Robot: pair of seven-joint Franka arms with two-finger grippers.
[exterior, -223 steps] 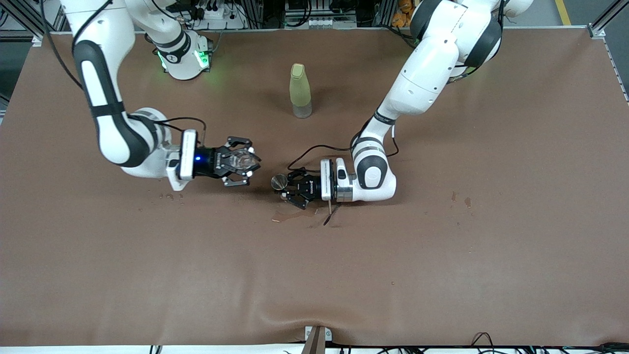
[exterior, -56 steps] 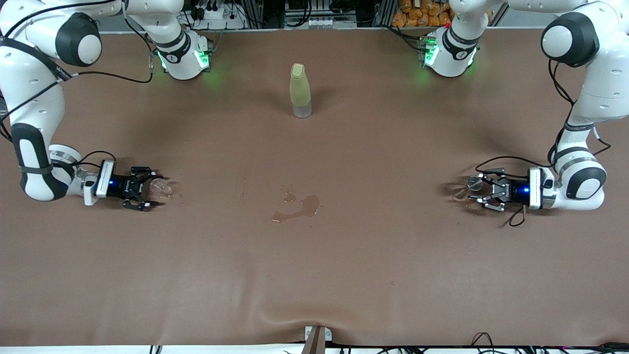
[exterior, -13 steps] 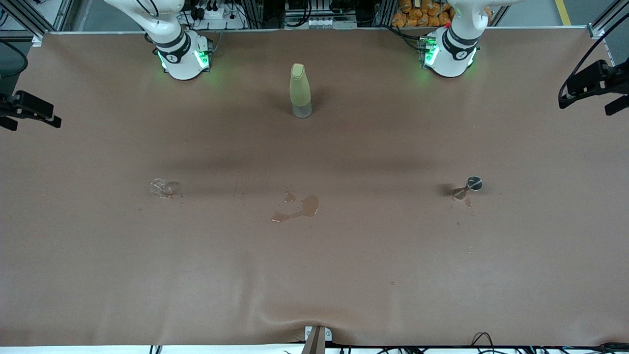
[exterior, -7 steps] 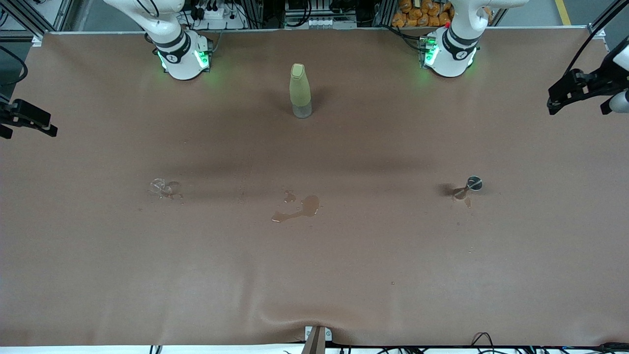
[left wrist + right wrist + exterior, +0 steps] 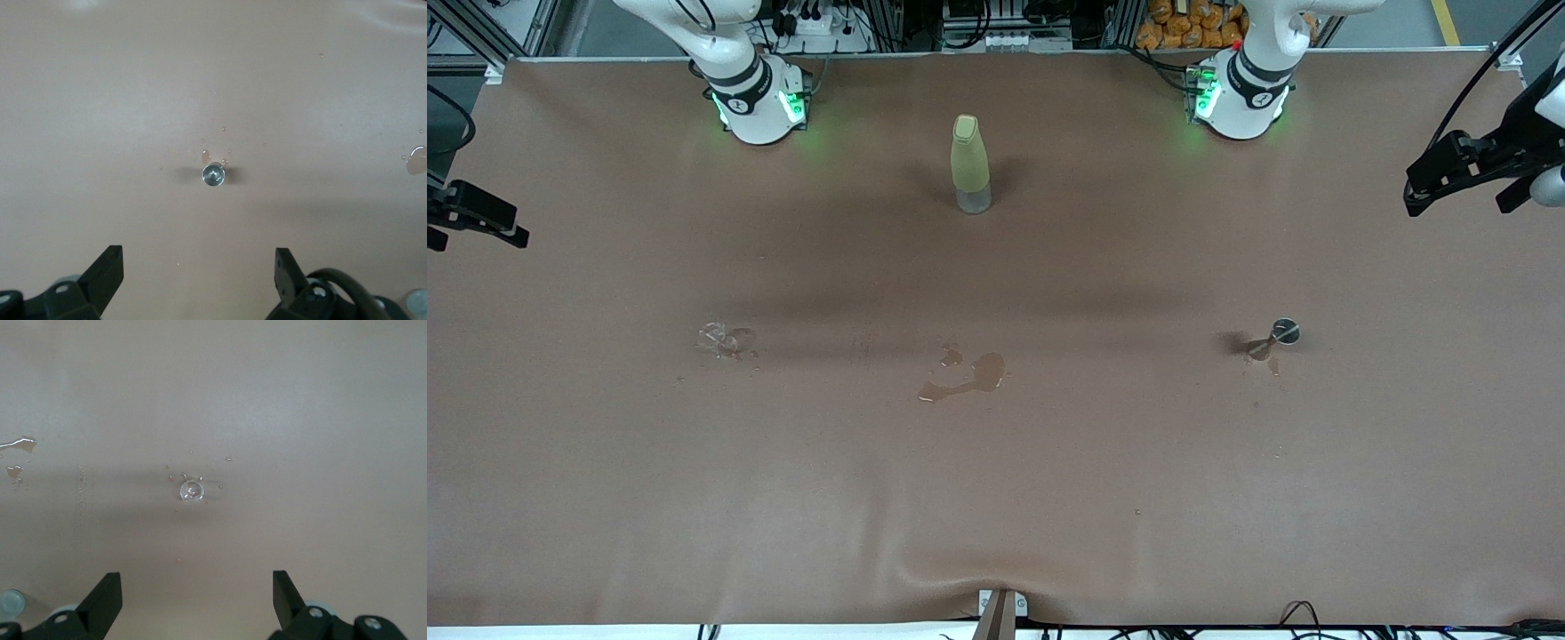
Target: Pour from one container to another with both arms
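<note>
Both arms had pulled way up since earlier, so the left end effector (image 5: 197, 280) hung released over the metal cup (image 5: 1278, 336), while the right end effector (image 5: 195, 600) hung released over the clear glass (image 5: 717, 339), either side of the spill (image 5: 965, 378) on the surface (image 5: 996, 498).

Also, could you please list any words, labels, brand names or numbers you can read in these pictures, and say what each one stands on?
None can be read.
Pale yellow-green bottle with the clear base: no label or print shows.
White robot arm bases with green lights: a small dark round mark on each, too small to read.
Small metal cup and small clear glass cup: no markings show.
Brown table cover: only a spilled puddle, no writing.
</note>
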